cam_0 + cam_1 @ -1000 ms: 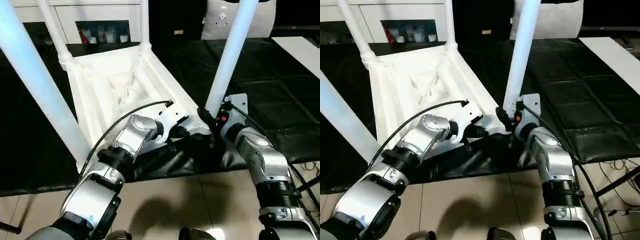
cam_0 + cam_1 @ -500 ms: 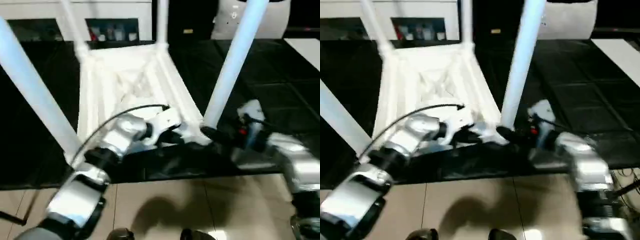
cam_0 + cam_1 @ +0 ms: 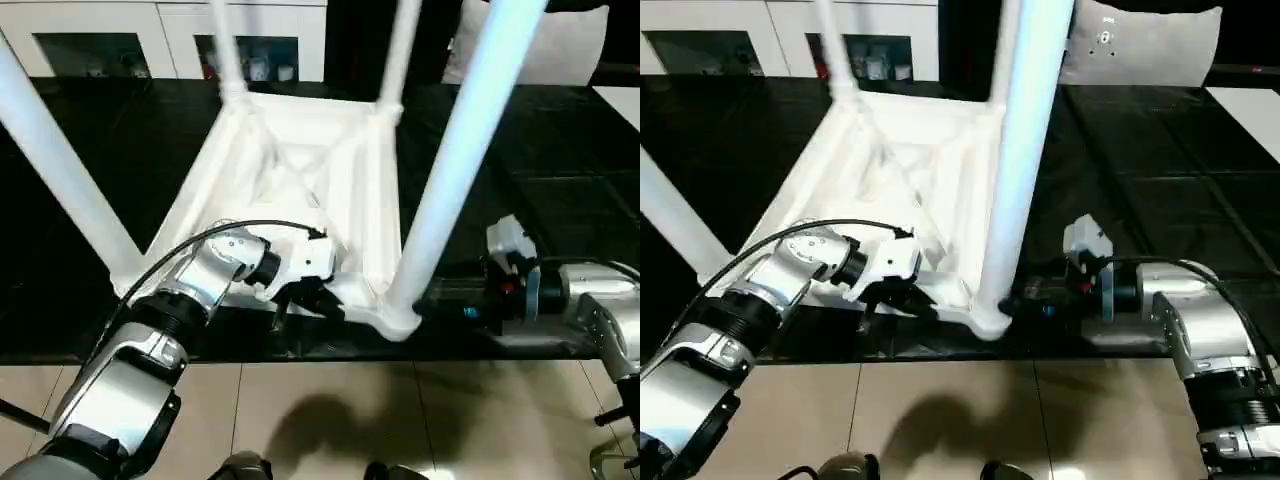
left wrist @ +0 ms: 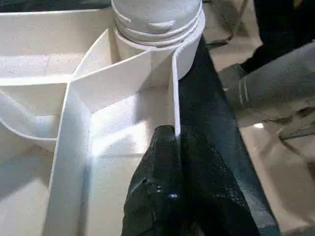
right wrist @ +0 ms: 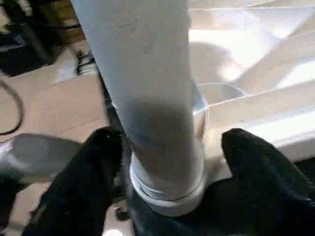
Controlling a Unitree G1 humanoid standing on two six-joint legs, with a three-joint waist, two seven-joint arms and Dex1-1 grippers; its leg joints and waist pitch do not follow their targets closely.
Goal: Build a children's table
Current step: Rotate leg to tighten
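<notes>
The tabletop (image 3: 300, 170) is lying underside-up on the black work table (image 3: 560, 160), all four legs socketed. The left gripper (image 4: 173, 142) is pinching its near rim; the right gripper (image 5: 165, 147) is straddling the near right leg (image 3: 455, 160), fingers apart. Judged next: closing and seating that leg.

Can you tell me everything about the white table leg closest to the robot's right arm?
The near right leg is a long, smooth white tube, plastic by its look. It stands upward, leaning a little, from a round corner socket of the upside-down tabletop, with ridged rings at its base. The right gripper is open, one black finger on each side of the leg's base. The left gripper pinches the tabletop's rim beside that socket.
</notes>
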